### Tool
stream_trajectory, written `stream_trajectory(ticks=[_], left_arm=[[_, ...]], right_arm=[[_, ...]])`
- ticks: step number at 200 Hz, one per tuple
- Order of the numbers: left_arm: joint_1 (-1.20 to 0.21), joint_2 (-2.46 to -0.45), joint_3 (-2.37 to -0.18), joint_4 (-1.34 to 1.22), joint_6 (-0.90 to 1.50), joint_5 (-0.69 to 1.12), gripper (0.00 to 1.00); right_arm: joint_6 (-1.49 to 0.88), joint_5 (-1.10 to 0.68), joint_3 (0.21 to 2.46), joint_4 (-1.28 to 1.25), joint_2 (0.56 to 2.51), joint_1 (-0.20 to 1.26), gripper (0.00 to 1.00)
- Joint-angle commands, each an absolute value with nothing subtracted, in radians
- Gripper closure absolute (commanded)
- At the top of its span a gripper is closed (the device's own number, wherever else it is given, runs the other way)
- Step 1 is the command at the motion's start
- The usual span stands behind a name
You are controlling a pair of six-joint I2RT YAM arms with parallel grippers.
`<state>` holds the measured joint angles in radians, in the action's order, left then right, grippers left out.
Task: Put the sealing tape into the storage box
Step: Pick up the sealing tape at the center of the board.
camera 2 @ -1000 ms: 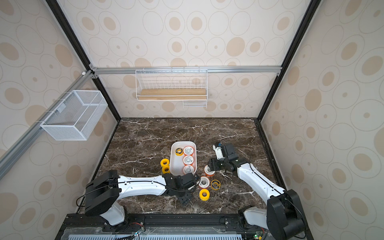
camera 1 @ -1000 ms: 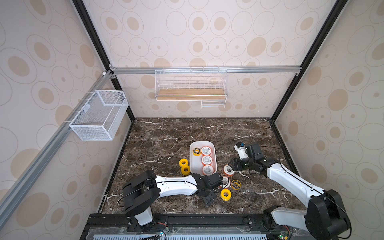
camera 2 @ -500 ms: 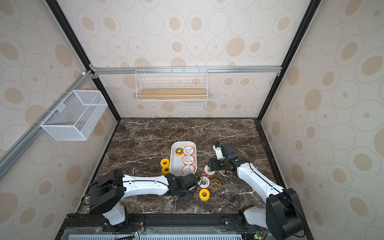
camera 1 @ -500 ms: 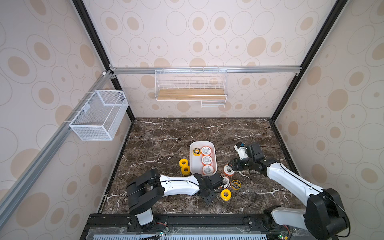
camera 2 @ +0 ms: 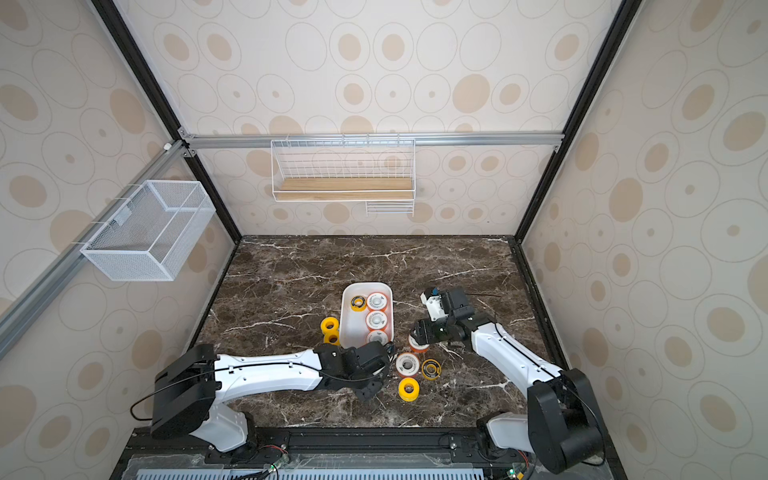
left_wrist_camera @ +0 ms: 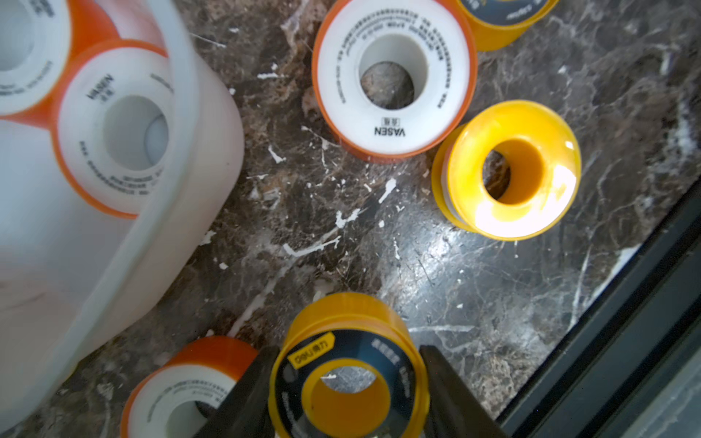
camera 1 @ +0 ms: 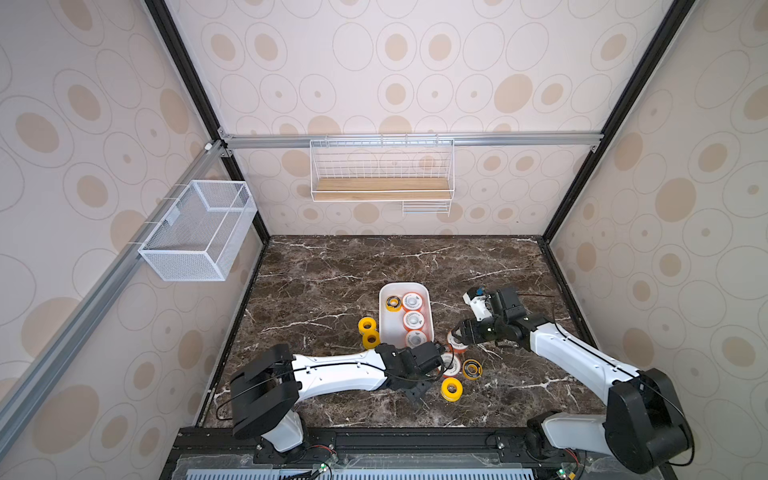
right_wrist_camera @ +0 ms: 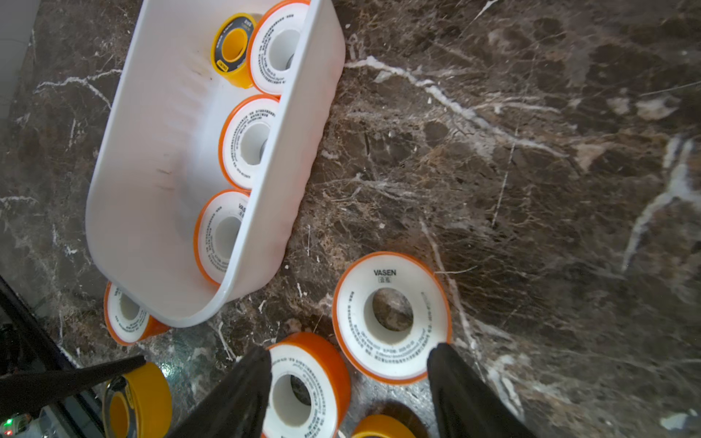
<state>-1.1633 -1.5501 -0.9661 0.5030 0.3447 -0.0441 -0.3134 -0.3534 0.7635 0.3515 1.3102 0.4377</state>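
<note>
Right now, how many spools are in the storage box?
4 in the storage box: one black-faced yellow spool at its far end, three orange-rimmed spools along one wall. None looks hidden.

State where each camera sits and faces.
Top views: high over the bases, looking down at marble table, left arm, right arm.
Left wrist: looks down beside the storage box; left gripper clamps a black-ringed spool.
Right wrist: looks down along the storage box; open right gripper straddles a white-faced spool.
Both wrist views share the storage box.

Overhead pair; wrist views seemingly downward
</note>
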Motion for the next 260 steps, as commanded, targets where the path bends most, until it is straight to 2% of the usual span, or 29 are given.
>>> stream_trajectory(ticks=[1,54,99,131,195,260], left_arm=[[-1.123,-1.482,-1.002,0.566,0.362,-0.054,0.43],[-1.014,-1.383,-1.058,0.624,0.319,-0.061,0.4],[-0.868,-1.425,-1.157,0.7,0.323,-0.063,0.4],[-0.783,-1.496,-1.215,0.712,0.309,-0.066,0.4],[-0.703,-1.633,-1.316,0.696,0.278,-0.071,0.4],[-0.688,-1.768,-1.426,0.716,0.235,-0.123,0.4]], right_arm=[[-0.288,-0.46,0.803,0.342,1.35,0.433,0.29],[-0.286,-0.58,0.873,0.317,1.451,0.444,0.3],[-0.327,-0.617,0.945,0.281,1.561,0.456,0.34],[-0.359,-0.565,1.031,0.308,1.638,0.458,0.41],[-0.367,-0.559,1.221,0.393,1.81,0.457,0.49],[-0.395,-0.551,1.29,0.417,1.882,0.458,0.6]])
